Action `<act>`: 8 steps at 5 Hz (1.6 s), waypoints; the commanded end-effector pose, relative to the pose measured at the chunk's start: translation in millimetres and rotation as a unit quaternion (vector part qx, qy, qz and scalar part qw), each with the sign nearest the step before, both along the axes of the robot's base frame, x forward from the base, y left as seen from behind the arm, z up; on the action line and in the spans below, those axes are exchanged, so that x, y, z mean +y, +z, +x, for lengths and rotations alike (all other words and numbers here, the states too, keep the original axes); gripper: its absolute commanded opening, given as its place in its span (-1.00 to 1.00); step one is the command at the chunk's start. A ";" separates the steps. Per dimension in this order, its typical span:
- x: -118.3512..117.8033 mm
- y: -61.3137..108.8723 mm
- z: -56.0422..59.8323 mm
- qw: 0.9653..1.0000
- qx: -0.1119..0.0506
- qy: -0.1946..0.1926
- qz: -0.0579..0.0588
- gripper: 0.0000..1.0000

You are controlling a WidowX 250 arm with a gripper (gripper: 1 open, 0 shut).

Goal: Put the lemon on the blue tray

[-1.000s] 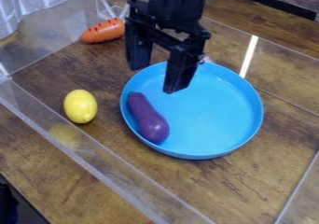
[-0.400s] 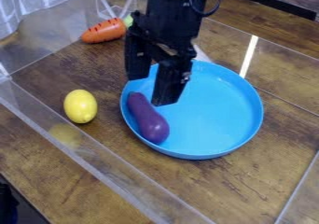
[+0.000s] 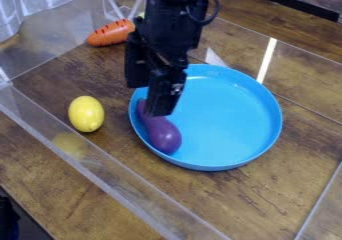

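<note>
The lemon [image 3: 86, 113] is a small yellow oval lying on the wooden table at the left, apart from everything. To its right stands the blue tray [image 3: 234, 119], a large round dish with a purple eggplant [image 3: 163, 134] lying in its left part. My gripper [image 3: 150, 91] hangs open over the tray's left rim, fingers pointing down, just above the eggplant's far end and hiding part of it. Nothing is between its fingers. The lemon lies a short way left of the gripper.
An orange carrot [image 3: 111, 31] with green leaves lies at the back left. A clear plastic wall [image 3: 60, 144] runs along the table's left and front sides. Bare wood lies between the lemon and the tray.
The gripper has shifted left and down, from over the tray's back part to its left rim above the eggplant, and has rolled a little. It stays open. Lemon, eggplant and tray have not moved.
</note>
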State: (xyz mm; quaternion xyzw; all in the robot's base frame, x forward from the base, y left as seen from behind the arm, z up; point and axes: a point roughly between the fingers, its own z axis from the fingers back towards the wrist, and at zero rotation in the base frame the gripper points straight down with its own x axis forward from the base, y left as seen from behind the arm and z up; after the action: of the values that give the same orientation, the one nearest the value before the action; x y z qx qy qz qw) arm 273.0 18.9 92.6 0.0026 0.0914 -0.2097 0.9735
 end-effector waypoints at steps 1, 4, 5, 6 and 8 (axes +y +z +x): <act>9.1 13.1 -3.3 1.000 -0.023 -0.017 0.005 1.00; 31.4 13.3 -16.1 0.994 -0.024 -0.103 0.016 1.00; 35.7 8.5 -15.7 0.994 -0.026 -0.104 0.018 1.00; 40.8 3.1 -15.0 0.994 -0.027 -0.105 0.020 1.00; 53.3 -10.3 -12.5 0.993 -0.029 -0.112 0.028 1.00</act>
State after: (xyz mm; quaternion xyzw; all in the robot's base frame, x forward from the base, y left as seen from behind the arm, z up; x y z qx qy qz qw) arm 258.1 67.5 76.0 0.0391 0.0793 -0.3210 0.9430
